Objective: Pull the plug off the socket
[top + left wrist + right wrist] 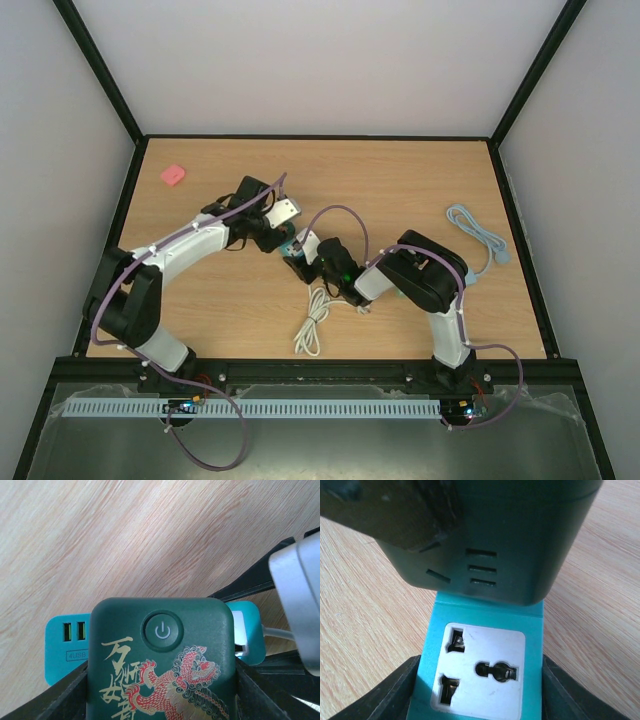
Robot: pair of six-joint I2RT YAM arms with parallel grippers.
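The teal socket block has a dark green plug (160, 670) with a power button on it; it sits mid-table (293, 250). My left gripper (160, 702) is shut on the green plug, with a black finger on each side. My right gripper (481, 695) is shut on the teal block, its fingers (395, 692) against both sides. The white socket face (480, 672) between them has nothing plugged in. A coiled white cable (312, 325) lies on the table in front; I cannot make out its plug end. In the top view both grippers (283, 238) (308, 264) meet at the block.
A pink block (173, 175) lies at the far left. A light blue cable (478, 232) lies at the right. The right wrist's grey camera housing (300, 605) looms at the right of the left wrist view, with a white cable (277, 631) below it.
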